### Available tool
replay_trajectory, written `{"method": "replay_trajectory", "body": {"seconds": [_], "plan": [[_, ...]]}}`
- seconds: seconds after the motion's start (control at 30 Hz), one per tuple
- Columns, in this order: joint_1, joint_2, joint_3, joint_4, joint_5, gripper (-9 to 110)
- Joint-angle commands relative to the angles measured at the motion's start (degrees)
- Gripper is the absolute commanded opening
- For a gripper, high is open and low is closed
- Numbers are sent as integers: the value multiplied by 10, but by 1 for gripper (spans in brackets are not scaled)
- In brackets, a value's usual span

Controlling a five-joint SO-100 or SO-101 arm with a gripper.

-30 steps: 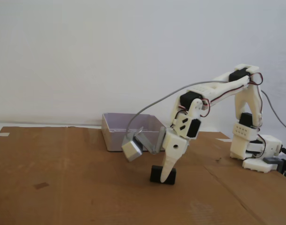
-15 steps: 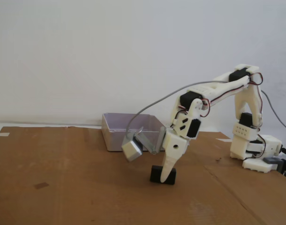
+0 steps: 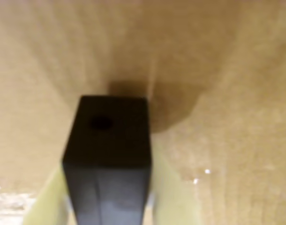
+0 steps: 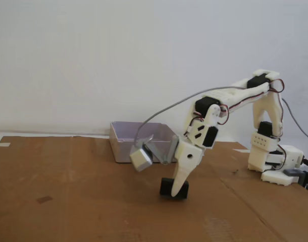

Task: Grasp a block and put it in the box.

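Pincer [image 4: 176,190] fingers clench the block [image 4: 172,188], one pale finger on each side of it in the wrist view [image 3: 108,154]. In the fixed view the block sits tilted, just off the cardboard-covered bench [image 4: 68,201], near its middle. Behind it, toward the bench's far edge, stands the box [image 4: 124,143], apart from the block.

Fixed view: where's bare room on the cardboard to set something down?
The widest bare patch is the cardboard left of the block and in front of the box, apart from one small dark mark. The front strip below the block is bare too. It is crowded around the hand, the grey camera module and the arm base at right.
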Motion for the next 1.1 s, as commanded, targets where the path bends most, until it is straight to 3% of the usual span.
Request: {"method": "replay_trajectory", "body": {"seconds": [0.0,0.43,0.6,1.07], "plan": [[3,59,-68,-10,-4,0],[11,133,-67,-10,-7,0],[26,159,-67,-13,-76,0],[98,225,-67,-13,-151,0]]}}
